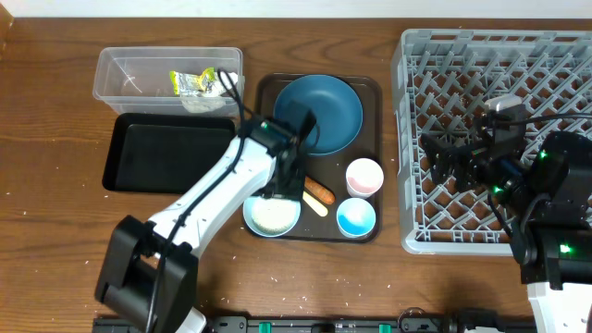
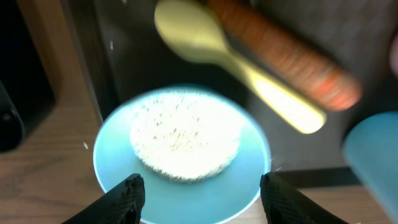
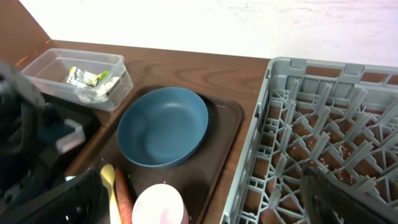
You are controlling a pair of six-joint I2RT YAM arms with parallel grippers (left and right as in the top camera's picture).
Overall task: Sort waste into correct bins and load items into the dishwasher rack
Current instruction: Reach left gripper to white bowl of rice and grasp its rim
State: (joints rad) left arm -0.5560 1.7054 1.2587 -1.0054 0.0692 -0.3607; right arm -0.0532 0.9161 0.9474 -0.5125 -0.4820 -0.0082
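Reading labels first: the only print I can find is the yellow-green on the crumpled wrapper (image 1: 194, 83), and it is too small to read.

Counting now. There is one wrapper, lying in the clear tub (image 1: 125, 69) at 10 o'clock from the brown serving tray (image 1: 372, 88). One black tray (image 1: 157, 157) sits just below the tub, at 9 o'clock from the serving tray. That makes two bins. One grey rack (image 1: 416, 231) fills the 3 o'clock side.

On the serving tray I count one blue plate (image 1: 328, 111) at 12 o'clock and one bowl (image 2: 118, 171) at 7 o'clock with a mound of rice (image 2: 183, 134) in it. There are two cups: the pink cup (image 1: 363, 176) at 3 o'clock and the blue cup (image 1: 356, 217) at 5 o'clock. One spoon (image 2: 236, 59) and one carrot piece (image 2: 280, 56) lie side by side between the bowl and the cups. In my left wrist view they are touching or nearly so.

My left gripper (image 2: 202, 198) hangs right over the bowl with its jaws apart. One finger is near each side of the bowl's near rim, and nothing is clamped. My right gripper (image 1: 437, 164) hovers above the rack, jaws spread wide and holding nothing.
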